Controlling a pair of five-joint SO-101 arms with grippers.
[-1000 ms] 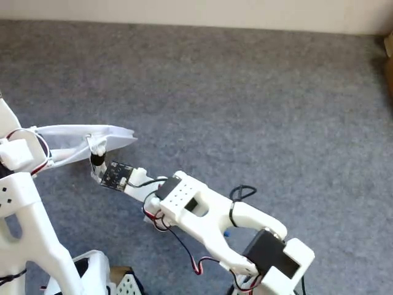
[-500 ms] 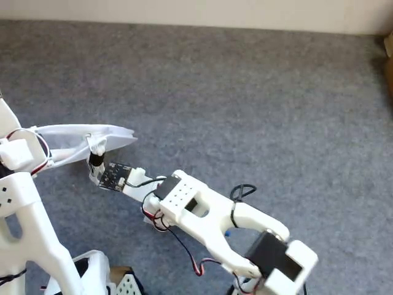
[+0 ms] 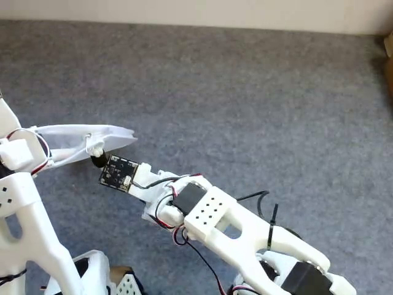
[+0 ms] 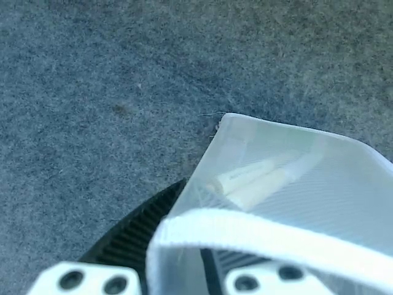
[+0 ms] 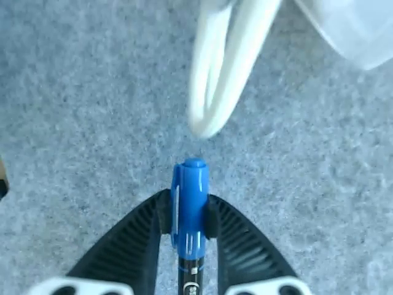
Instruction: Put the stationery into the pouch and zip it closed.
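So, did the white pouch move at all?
No. The pouch has its pointed corner over the same spot on the grey carpet as in the earlier pictures.

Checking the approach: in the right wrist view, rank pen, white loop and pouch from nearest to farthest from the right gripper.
1. pen, clamped in the right gripper.
2. white loop, just ahead of the pen's tip.
3. pouch, beyond the loop, off to one side.
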